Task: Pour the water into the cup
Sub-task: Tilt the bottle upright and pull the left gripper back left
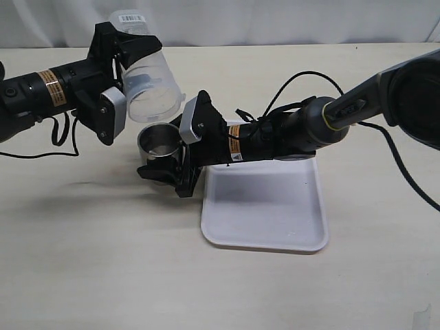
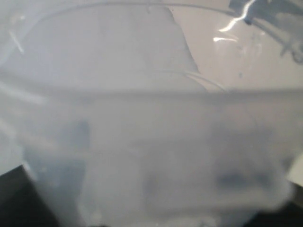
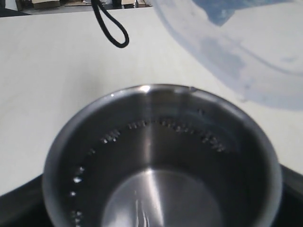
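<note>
My left gripper [image 1: 127,77] is shut on a transparent plastic container [image 1: 150,72] with a white label. It holds the container tilted, mouth down and to the right, just above the cup [image 1: 159,142]. In the left wrist view the container's blurred wall [image 2: 151,142] fills the frame. The cup is short, of brushed steel, and stands on the table with my right gripper [image 1: 170,157] shut around it. In the right wrist view I look into the cup [image 3: 71,142]. Droplets of water [image 3: 208,139] cling to its inner wall and a thin streak lies on its bottom. The container's rim [image 3: 236,52] hangs over it.
A white square tray [image 1: 265,242] lies on the table right of the cup, under the right arm. Black cables [image 1: 302,86] loop over that arm, and a cable loop [image 3: 111,29] hangs from the left arm.
</note>
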